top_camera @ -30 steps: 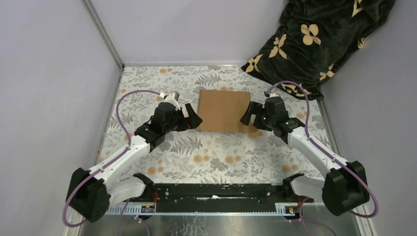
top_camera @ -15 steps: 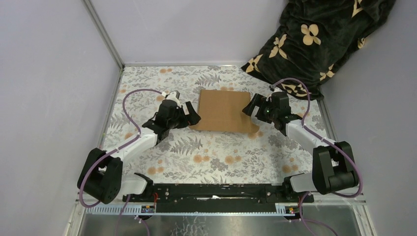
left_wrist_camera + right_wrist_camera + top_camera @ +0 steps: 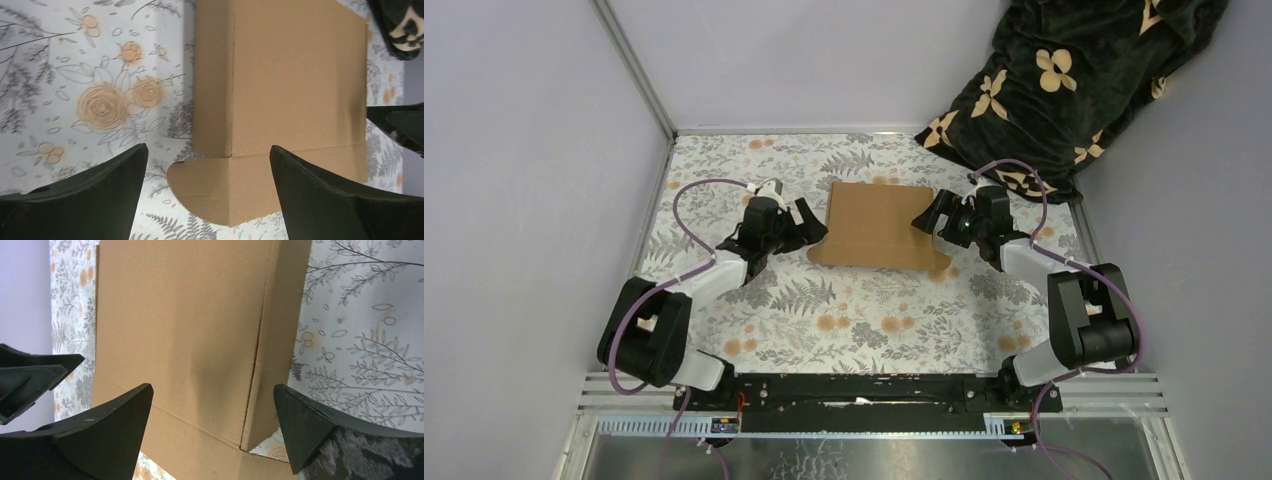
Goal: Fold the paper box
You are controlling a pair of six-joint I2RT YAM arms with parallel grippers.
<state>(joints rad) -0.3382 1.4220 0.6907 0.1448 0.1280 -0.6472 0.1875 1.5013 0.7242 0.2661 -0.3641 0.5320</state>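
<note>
The paper box (image 3: 879,225) is plain brown cardboard, lying with its lid down but its front flap still untucked, on the floral table in the middle of the top view, with rounded tabs sticking out at its near corners. My left gripper (image 3: 808,225) is open and empty beside the box's left edge. My right gripper (image 3: 932,221) is open and empty beside its right edge. In the left wrist view the box (image 3: 290,85) and its rounded tab lie between my spread fingers (image 3: 75,200). In the right wrist view the box (image 3: 190,325) fills the space between the open fingers (image 3: 100,435).
A black blanket with cream flowers (image 3: 1074,80) is heaped at the back right corner. Grey walls close the table on the left and back. A metal rail (image 3: 864,425) runs along the near edge by the arm bases.
Both arms have moved slightly toward the back of the table and lowered. The box's near edge now shows tabs at both corners.
</note>
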